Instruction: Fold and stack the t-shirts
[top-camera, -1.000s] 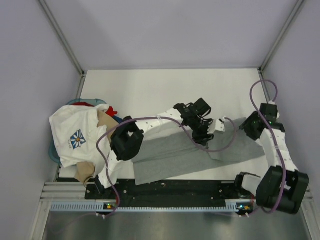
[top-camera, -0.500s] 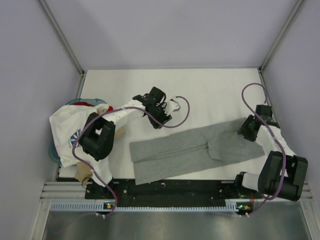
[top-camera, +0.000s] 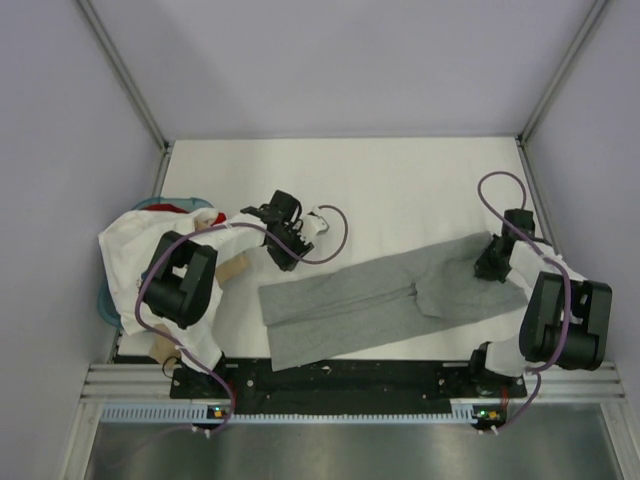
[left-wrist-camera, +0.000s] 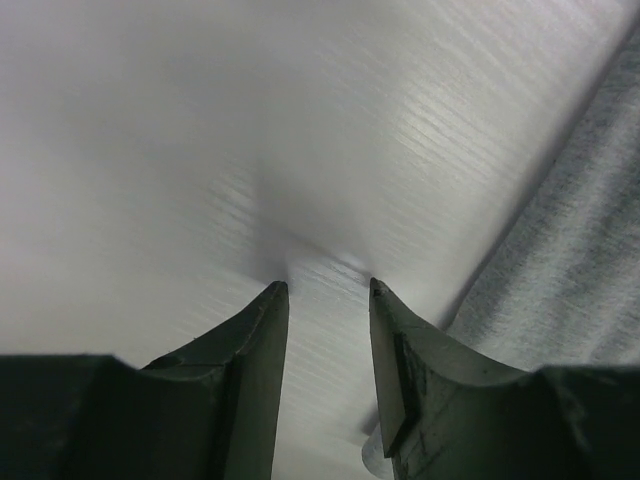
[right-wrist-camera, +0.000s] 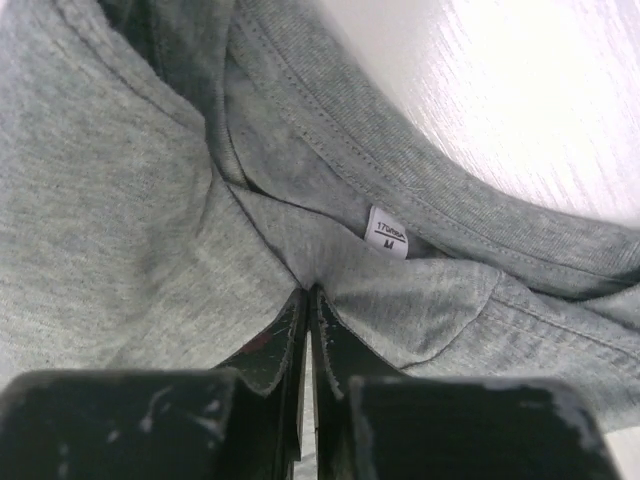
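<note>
The heather-grey t-shirt lies folded into a long strip across the near table, collar end at the right. My right gripper is at that end. In the right wrist view it is shut on a pinch of grey cloth just below the collar and its white size label. My left gripper hovers just beyond the strip's far left corner. In the left wrist view it is open and empty over bare white table, with the grey shirt's edge to its right.
A pile of other tees lies at the left edge: a white one, a tan one and a bit of red, over a blue basket rim. The left arm's elbow hides the flower print. Purple-grey walls close in on both sides.
My left arm has swung left from the middle of the grey shirt to its far left corner, its gripper now empty. My right gripper has shifted slightly left and down, staying on the collar end.
</note>
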